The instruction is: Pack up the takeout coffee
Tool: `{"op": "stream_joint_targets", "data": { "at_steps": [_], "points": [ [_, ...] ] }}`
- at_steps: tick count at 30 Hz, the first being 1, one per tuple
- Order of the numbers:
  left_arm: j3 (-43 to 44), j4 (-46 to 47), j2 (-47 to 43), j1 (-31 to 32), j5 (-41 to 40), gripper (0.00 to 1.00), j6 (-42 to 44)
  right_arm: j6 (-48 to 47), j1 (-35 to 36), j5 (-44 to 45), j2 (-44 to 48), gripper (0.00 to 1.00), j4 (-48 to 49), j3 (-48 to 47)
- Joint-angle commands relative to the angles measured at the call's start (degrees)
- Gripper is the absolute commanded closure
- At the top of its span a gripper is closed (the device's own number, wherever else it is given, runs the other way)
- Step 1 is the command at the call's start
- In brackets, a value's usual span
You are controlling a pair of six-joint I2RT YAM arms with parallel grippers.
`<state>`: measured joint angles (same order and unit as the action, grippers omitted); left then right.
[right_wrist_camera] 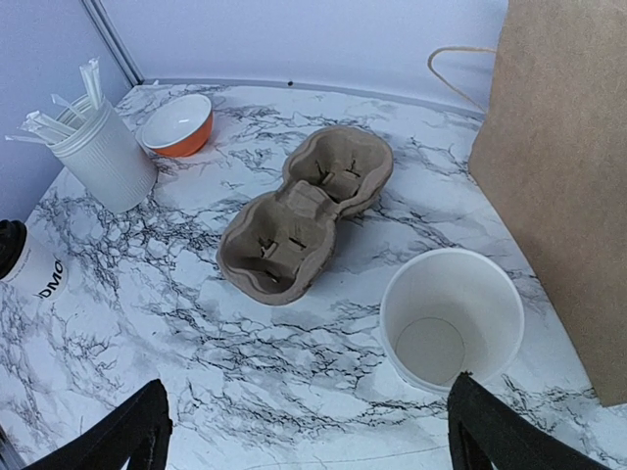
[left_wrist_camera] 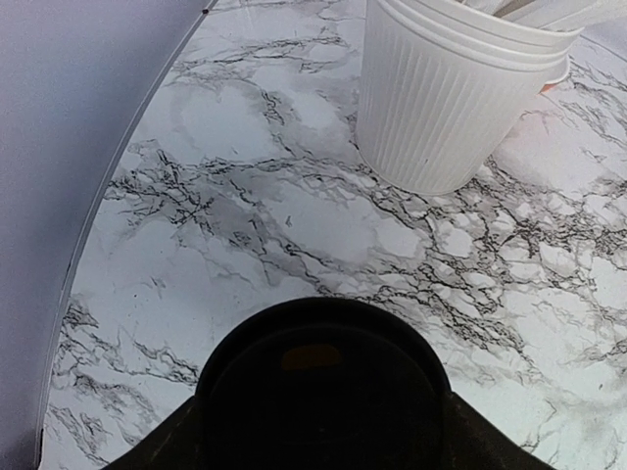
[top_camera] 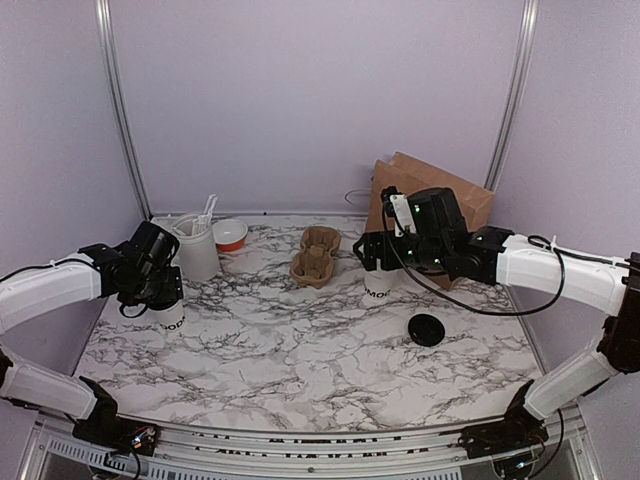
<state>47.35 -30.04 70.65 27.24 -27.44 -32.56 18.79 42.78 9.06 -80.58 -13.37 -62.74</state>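
Observation:
The takeout coffee (top_camera: 169, 319), a white cup with black lettering and a black lid (left_wrist_camera: 323, 382), stands at the table's left side. My left gripper (top_camera: 162, 298) hangs at a slant over it, one finger on each side of the lid. Whether the fingers press on the lid does not show. The same cup shows at the left edge of the right wrist view (right_wrist_camera: 22, 266). My right gripper (right_wrist_camera: 309, 441) is wide open above the table, with the lidless white cup (right_wrist_camera: 451, 318) just inside its right finger.
A cardboard cup carrier (top_camera: 317, 257) lies in the middle at the back. A brown paper bag (top_camera: 430, 185) leans on the back right wall. A loose black lid (top_camera: 427, 329) lies right of centre. The ribbed utensil holder (left_wrist_camera: 451, 88) and an orange bowl (top_camera: 231, 234) stand back left.

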Motion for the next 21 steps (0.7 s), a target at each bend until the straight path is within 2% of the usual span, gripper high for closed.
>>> {"op": "stream_joint_targets", "data": {
  "at_steps": [1,11,21],
  "points": [
    [-1.2,-0.7,-0.8,-0.6,1.4,0.17,0.4,0.0,-0.5,-0.2,0.2,0.05,0.4,-1.7],
    [-0.7,-0.8,-1.6,-0.8,1.6,0.01,0.6,0.0,-0.5,-0.2,1.0,0.05,-0.1,-1.9],
    [0.9,-2.0,-3.4,-0.7,1.5,0.01,1.1,0.3,-0.5,-0.4,1.2,0.05,-0.7,-2.4]
  ]
}}
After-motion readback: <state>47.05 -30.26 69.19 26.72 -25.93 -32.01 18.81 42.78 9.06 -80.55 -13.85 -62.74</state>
